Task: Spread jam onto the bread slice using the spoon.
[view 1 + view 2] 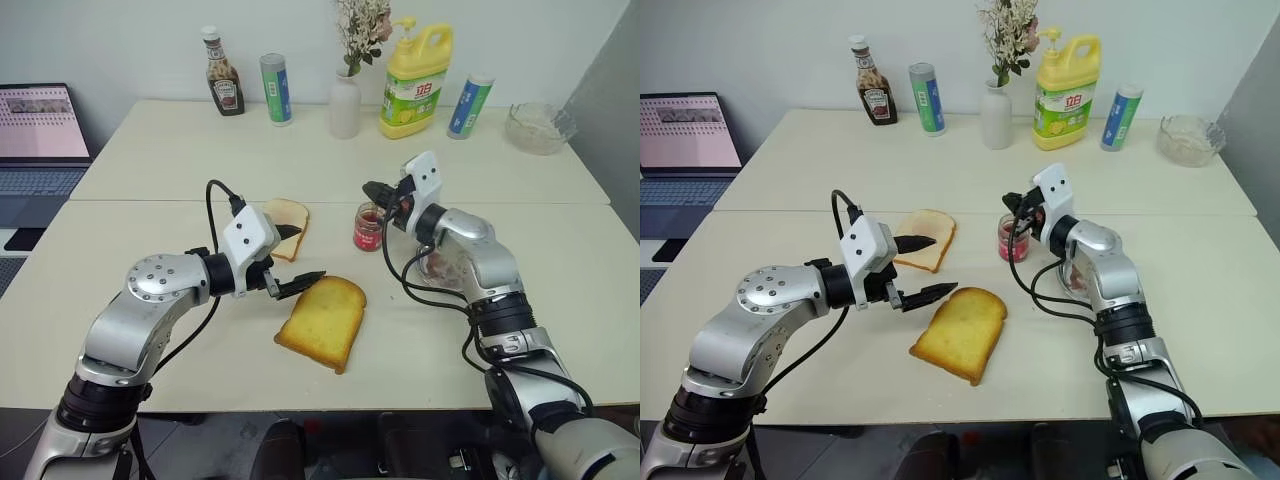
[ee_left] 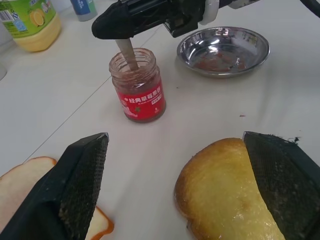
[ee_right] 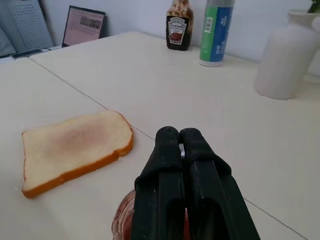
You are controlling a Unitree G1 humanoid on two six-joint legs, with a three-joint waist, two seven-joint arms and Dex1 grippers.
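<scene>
The spoon (image 2: 128,52) shows just a short run of handle below the clamped fingers of the right gripper (image 2: 107,27); its bowl is sunk in the jam (image 2: 139,97), out of sight inside the jar. Beneath that gripper in its own wrist view, the jar is cut off by the picture's edge. The bread slice (image 2: 227,192) runs partly behind a finger of the left gripper (image 1: 925,268).

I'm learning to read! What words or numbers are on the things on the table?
"HEINZ": on the ketchup bottle, just readable.
Jam jar: red label with white Chinese characters, "经典草莓果酱" (classic strawberry jam).
Yellow soap jug: Chinese characters on its label, too small to read.
Two tubes: print too small.
Laptop screen: unreadable.
</scene>
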